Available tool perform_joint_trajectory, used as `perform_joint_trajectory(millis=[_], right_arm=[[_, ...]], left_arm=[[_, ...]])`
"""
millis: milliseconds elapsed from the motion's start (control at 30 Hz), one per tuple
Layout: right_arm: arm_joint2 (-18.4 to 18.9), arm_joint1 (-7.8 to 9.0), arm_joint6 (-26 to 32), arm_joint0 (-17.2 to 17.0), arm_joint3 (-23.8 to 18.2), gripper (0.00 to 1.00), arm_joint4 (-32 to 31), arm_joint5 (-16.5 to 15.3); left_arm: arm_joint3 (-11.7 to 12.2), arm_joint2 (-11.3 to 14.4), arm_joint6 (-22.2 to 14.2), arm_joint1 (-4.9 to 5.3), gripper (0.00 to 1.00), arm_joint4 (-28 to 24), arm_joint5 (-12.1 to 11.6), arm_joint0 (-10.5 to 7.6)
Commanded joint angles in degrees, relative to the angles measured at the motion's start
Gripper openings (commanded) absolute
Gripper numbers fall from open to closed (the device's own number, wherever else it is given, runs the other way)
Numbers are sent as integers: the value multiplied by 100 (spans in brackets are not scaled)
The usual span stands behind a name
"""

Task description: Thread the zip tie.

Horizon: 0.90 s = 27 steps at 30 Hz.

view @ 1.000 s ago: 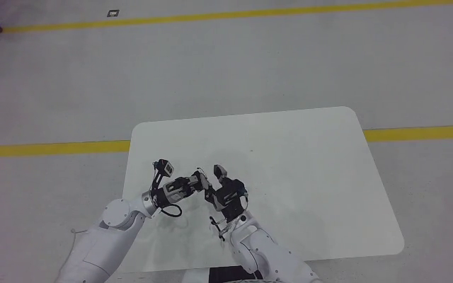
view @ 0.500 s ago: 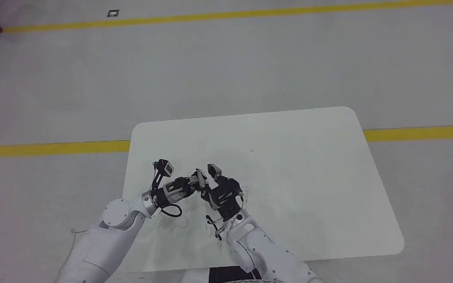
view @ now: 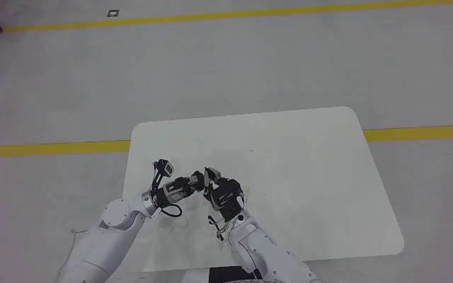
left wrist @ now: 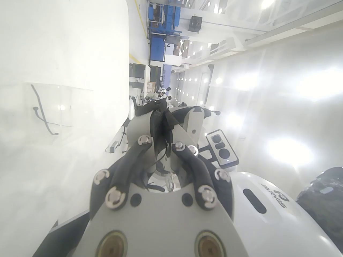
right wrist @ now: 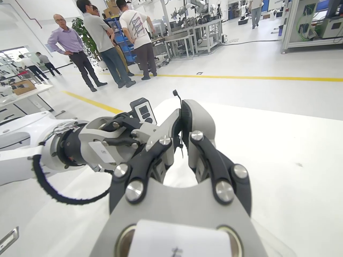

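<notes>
Closest in, we see the right gripper (right wrist: 181, 120) clamping the black zip tie (right wrist: 175, 92), whose head pokes up past the fingertips. Meeting it tip to tip, the left gripper (left wrist: 161, 116) is closed on the same tie. Both hang over the white table (view: 318, 177), left of its centre. Beyond it, we see a yellow floor line (view: 64, 148).

We count one zip tie (right wrist: 182, 149), a single black strip as far as we can tell; two grippers, left gripper (left wrist: 160, 108) and right gripper (right wrist: 182, 113); and one white table (view: 318, 156).
</notes>
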Motion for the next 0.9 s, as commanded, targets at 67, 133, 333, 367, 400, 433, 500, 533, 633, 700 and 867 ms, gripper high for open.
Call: perform_joint_trajectory(millis=[67, 133, 333, 367, 400, 433, 500, 533, 633, 700, 867], right_arm=[[38, 10, 6, -50, 4, 0, -24, -32], [51, 12, 3, -64, 4, 0, -26, -45], [89, 29, -16, -113, -34, 48, -15, -128], [110, 36, -37, -135, -54, 100, -4, -127], [133, 48, -51, -168, -83, 100, -11, -152], [153, 62, -69, -199, -114, 100, -22, -195], [222, 97, -115, -291, -194, 100, -18, -296], [283, 126, -161, -369, -262, 100, -10, -382], [466, 218, -140, -587, -415, 100, 52, -776], [528, 257, 10, -669, -522, 100, 16, -922], [528, 257, 10, -669, -522, 100, 16, -922]], left_arm=[[0, 0, 0, 0, 0, 0, 0, 0], [0, 0, 0, 0, 0, 0, 0, 0], [0, 0, 0, 0, 0, 0, 0, 0], [0, 0, 0, 0, 0, 0, 0, 0], [0, 0, 0, 0, 0, 0, 0, 0], [0, 0, 0, 0, 0, 0, 0, 0], [0, 0, 0, 0, 0, 0, 0, 0], [0, 0, 0, 0, 0, 0, 0, 0], [0, 0, 0, 0, 0, 0, 0, 0], [0, 0, 0, 0, 0, 0, 0, 0], [0, 0, 0, 0, 0, 0, 0, 0]])
